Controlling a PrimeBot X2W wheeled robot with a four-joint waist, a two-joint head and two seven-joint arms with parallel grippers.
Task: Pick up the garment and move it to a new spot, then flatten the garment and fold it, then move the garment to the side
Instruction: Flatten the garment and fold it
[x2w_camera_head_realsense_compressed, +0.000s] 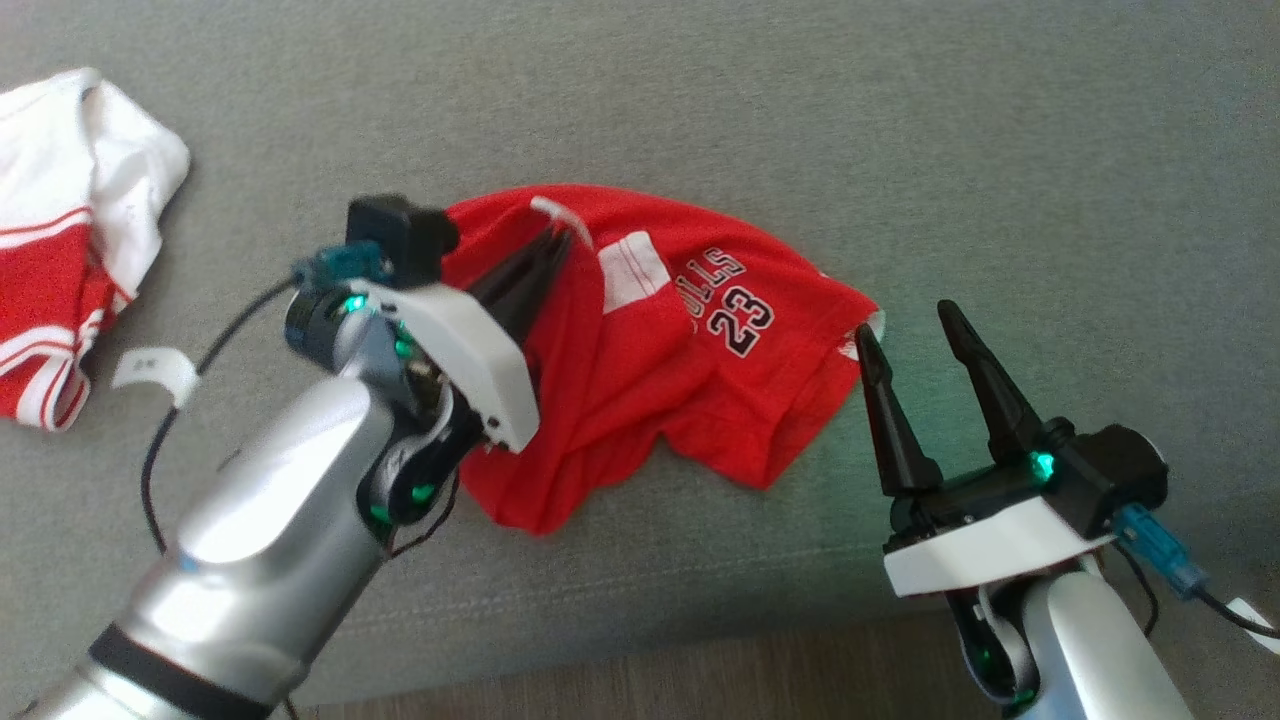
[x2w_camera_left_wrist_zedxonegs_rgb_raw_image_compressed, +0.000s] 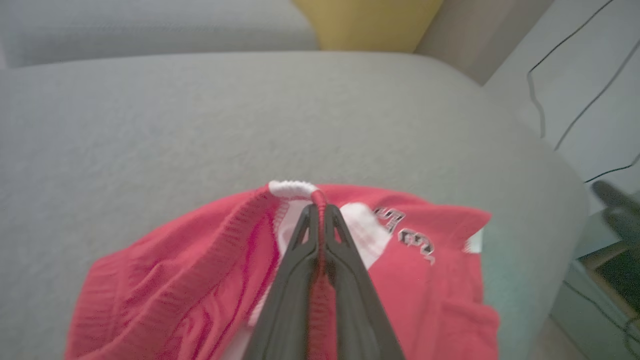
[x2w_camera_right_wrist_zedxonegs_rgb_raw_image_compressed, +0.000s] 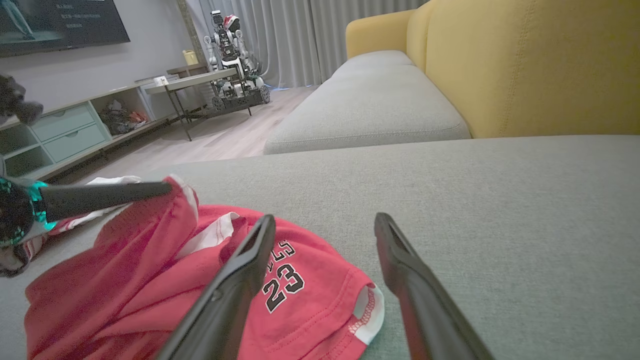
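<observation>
One garment (x2w_camera_head_realsense_compressed: 60, 250) past jersey (x2w_camera_head_realsense_compressed: 640, 390), head view

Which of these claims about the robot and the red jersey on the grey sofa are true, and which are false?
1. The left gripper is shut on the red fabric jersey printed 23. True.
2. The right gripper also grips the jersey. False: its jaws stand open beside the jersey's edge, holding nothing.
3. The jersey lies on a grey fabric sofa cushion. True.
4. The jersey is folded flat. False: it is crumpled.
5. A white and red garment lies to the robot's right. False: it lies to its left.
</observation>
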